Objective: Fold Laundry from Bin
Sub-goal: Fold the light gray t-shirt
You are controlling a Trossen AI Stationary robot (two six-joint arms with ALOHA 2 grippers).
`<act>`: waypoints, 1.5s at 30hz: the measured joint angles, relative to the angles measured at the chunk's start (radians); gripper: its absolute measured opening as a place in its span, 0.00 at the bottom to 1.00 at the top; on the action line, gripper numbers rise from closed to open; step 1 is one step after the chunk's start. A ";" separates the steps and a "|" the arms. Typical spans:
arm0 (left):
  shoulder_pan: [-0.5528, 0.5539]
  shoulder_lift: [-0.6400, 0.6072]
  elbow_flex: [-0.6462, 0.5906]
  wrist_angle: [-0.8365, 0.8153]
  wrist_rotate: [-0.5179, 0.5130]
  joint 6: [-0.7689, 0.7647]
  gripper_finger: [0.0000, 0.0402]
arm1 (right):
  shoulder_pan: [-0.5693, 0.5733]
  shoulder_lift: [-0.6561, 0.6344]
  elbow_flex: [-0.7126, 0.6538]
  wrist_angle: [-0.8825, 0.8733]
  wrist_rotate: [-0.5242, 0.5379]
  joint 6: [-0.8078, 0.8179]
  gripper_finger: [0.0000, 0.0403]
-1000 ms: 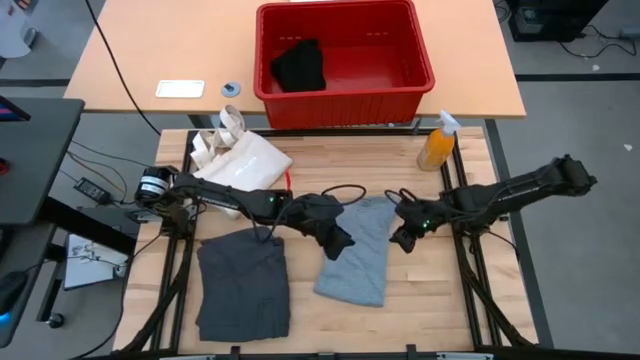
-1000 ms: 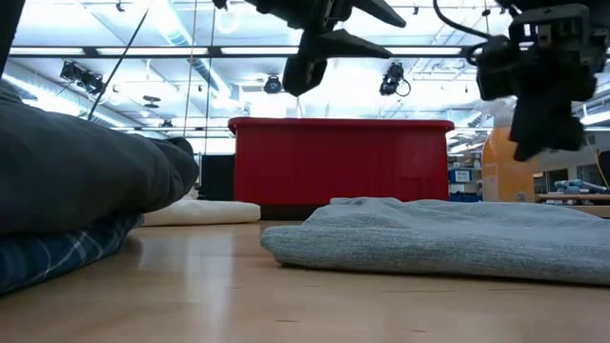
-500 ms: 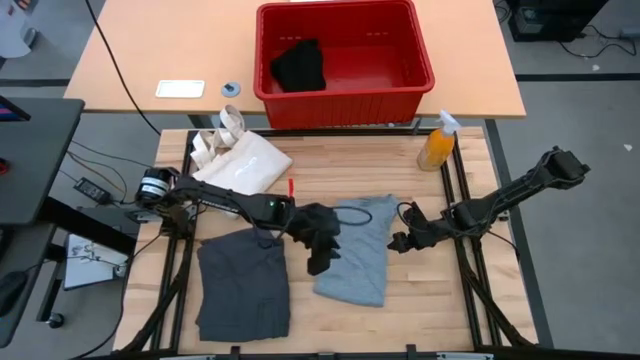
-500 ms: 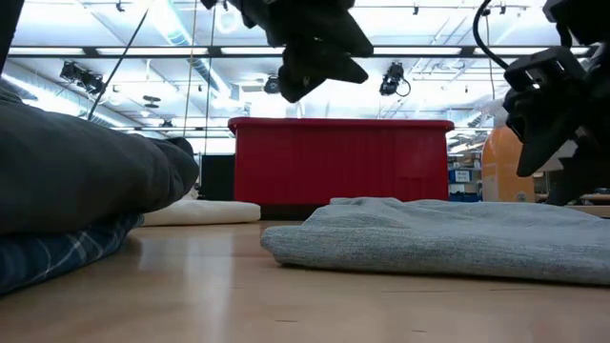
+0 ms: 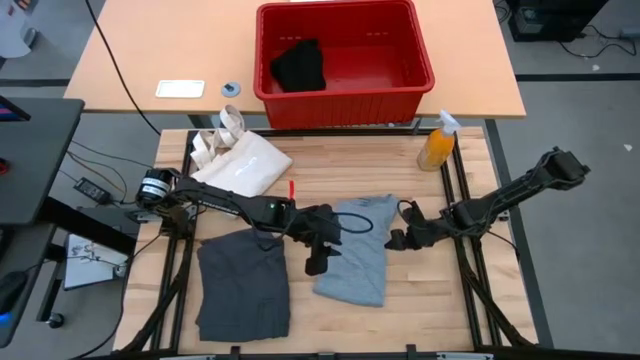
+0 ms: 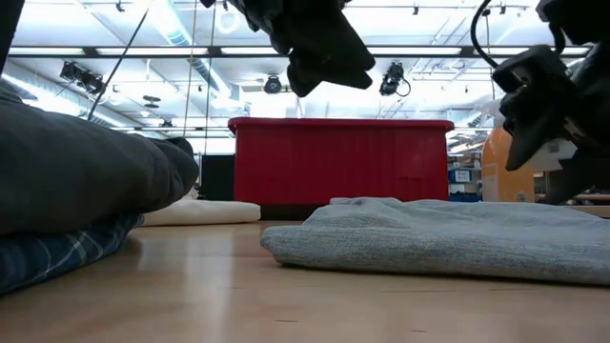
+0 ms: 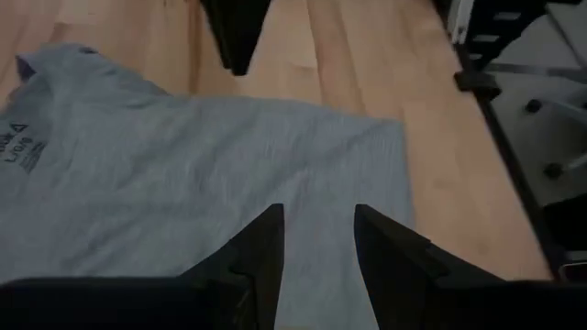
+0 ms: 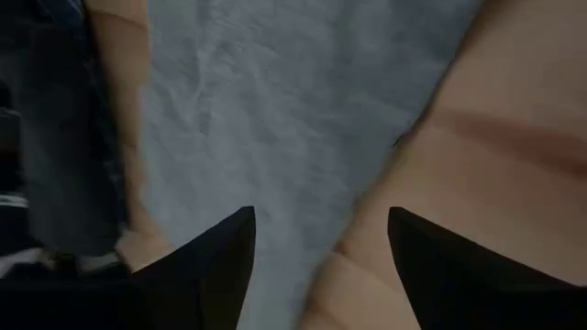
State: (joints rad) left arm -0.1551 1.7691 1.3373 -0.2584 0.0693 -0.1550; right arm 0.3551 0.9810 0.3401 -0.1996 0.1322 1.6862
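A folded light grey piece (image 5: 355,252) lies flat on the wooden table (image 5: 430,300). My left gripper (image 5: 316,262) hovers above its left edge, open, with grey cloth (image 7: 183,165) showing below the fingers. My right gripper (image 5: 393,240) hangs open over its right edge (image 8: 275,119), close above the cloth. In the low view both grippers (image 6: 324,57) (image 6: 543,105) stand clear above the piece (image 6: 448,238). A dark charcoal-grey piece (image 5: 243,285) is folded at the near left, resting on a blue plaid shirt (image 6: 48,257). The red bin (image 5: 343,60) behind the table holds a black piece (image 5: 298,65).
A cream tote bag (image 5: 240,160) lies at the table's far left, and an orange spray bottle (image 5: 437,145) stands at its far right. Bare wood shows to the right of the grey piece and along the near edge.
My left gripper has rolled about its own line and shifted a little toward the near edge, above the grey piece's left side. My right gripper has sunk toward the piece's right edge and rolled as well. The garments have kept still.
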 joint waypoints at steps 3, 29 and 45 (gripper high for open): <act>-0.003 0.000 0.000 -0.002 -0.064 0.004 0.35 | -0.011 0.001 0.000 0.054 -0.066 0.039 0.63; -0.148 0.000 0.000 0.094 -0.177 -0.164 0.71 | 0.035 0.270 0.416 -0.070 0.115 -0.209 0.63; -0.272 0.014 0.002 0.066 -0.390 -0.322 0.71 | 0.241 0.369 0.473 -0.079 0.250 -0.199 0.63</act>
State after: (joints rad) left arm -0.4267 1.7830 1.3389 -0.1923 -0.3203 -0.4771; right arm 0.5959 1.3497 0.8135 -0.2787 0.3824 1.4875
